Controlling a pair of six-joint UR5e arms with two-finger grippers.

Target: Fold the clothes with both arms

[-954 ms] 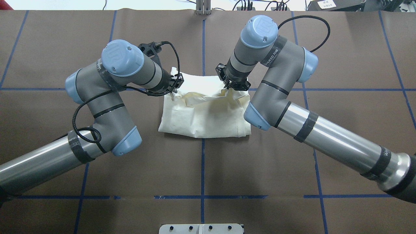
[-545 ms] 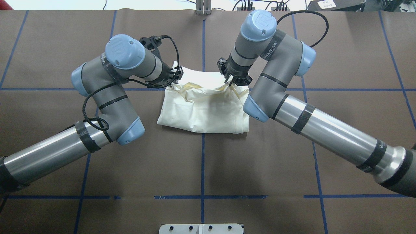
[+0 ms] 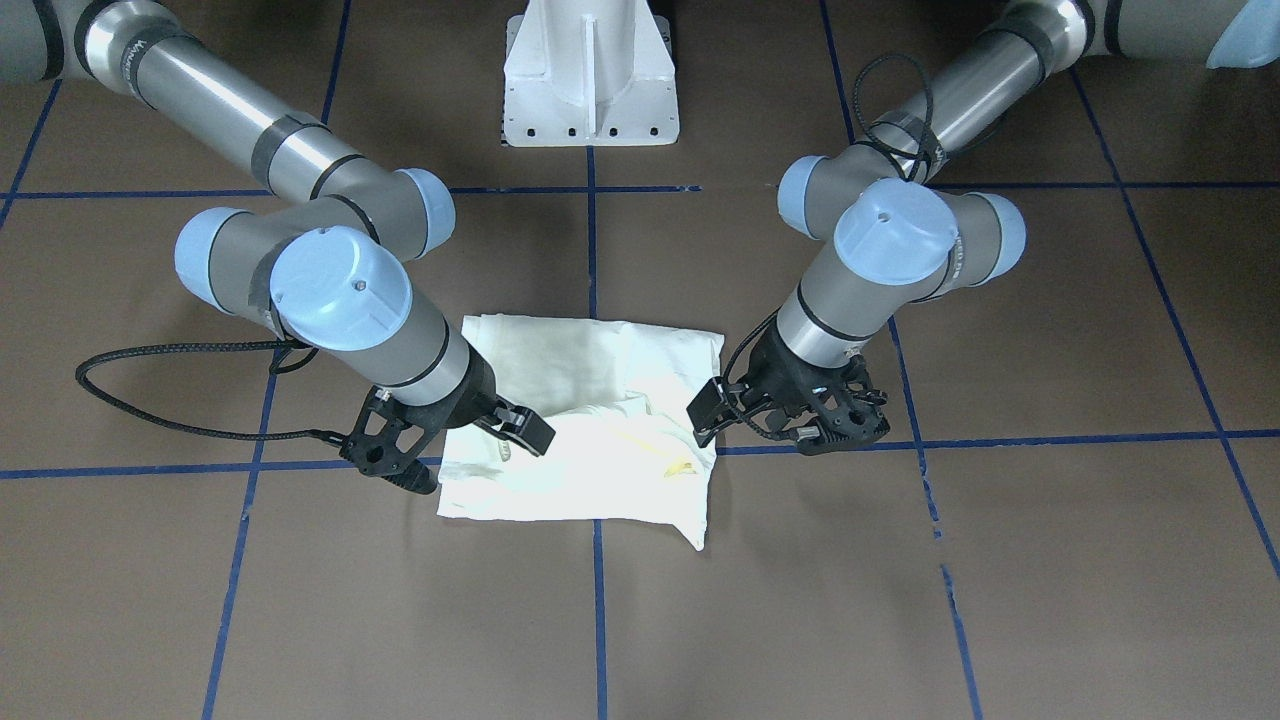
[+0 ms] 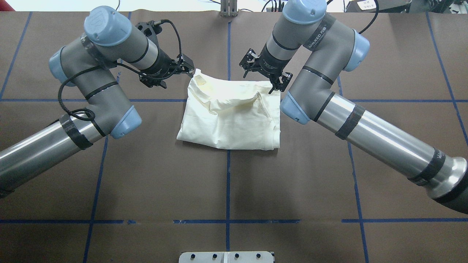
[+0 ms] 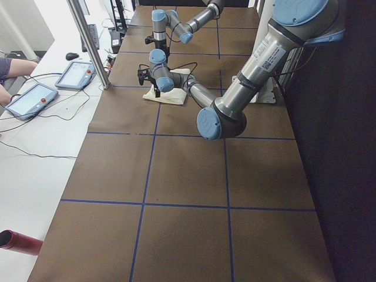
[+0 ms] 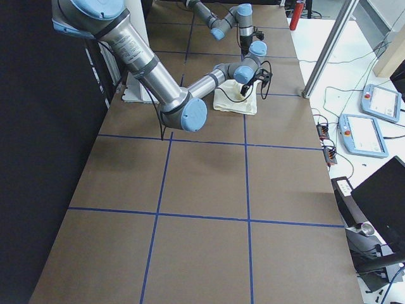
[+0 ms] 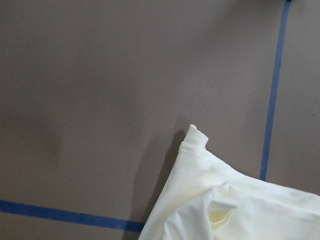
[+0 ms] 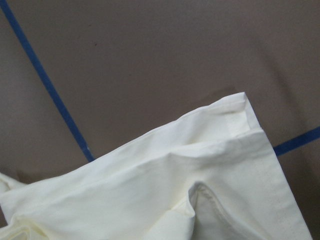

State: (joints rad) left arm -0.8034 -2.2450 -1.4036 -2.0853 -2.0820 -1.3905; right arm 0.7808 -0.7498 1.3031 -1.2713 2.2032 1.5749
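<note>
Overhead exterior view has the cream shirt (image 4: pixel 230 120) lying folded into a rough rectangle, plain side up. It sits midway between the left and right edges of the brown surface (image 4: pixel 146 175) and nearer the far edge than the robot's edge. It straddles the blue tape line (image 4: pixel 227 182) that runs down the middle. Its far half is rumpled, with a loose fold bunched across it, while the near edge lies flat.

The left end effector (image 4: pixel 170 73) hangs just off the shirt's far-left corner, fingers spread apart and holding nothing. The right end effector (image 4: pixel 264 73) is at the far-right corner, fingers also wide apart and empty. From the front-facing view, one finger of the right end effector (image 3: pixel 465 450) overlaps the cloth, but whether it touches the fabric is hard to say. The left end effector (image 3: pixel 780 420) stands beside the shirt (image 3: pixel 600 480), clear of it.

The left wrist view shows a corner of the shirt (image 7: pixel 200 165) with a small curled tip, and the right wrist view shows a hemmed corner (image 8: pixel 220 150).
</note>
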